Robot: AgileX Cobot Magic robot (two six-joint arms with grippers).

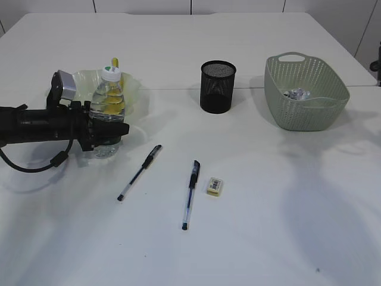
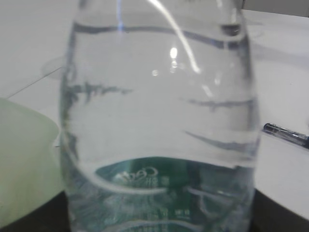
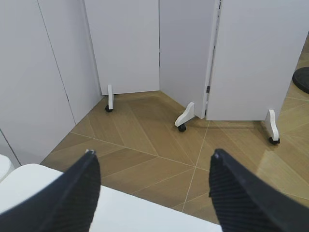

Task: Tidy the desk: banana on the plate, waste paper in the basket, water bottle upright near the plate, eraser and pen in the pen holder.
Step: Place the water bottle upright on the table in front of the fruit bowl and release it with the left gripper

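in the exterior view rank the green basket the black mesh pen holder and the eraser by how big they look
1. The pale green perforated plastic basket looks largest.
2. The black wire-mesh pen holder comes next.
3. The small yellowish rectangular eraser looks smallest, though it lies nearest the camera, so that ranking is safe.

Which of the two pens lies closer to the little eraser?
The right pen, lying just left of the eraser; the other pen lies farther left, nearer the bottle.

Your left arm (image 1: 41, 122) is matte black and tubular, with a silver-grey camera block (image 1: 64, 85) mounted on its wrist and a black cable (image 1: 36, 162) looping beneath it. On your right gripper (image 3: 153, 191), the two fingers (image 3: 72, 193) are black, tapered and finely ribbed.
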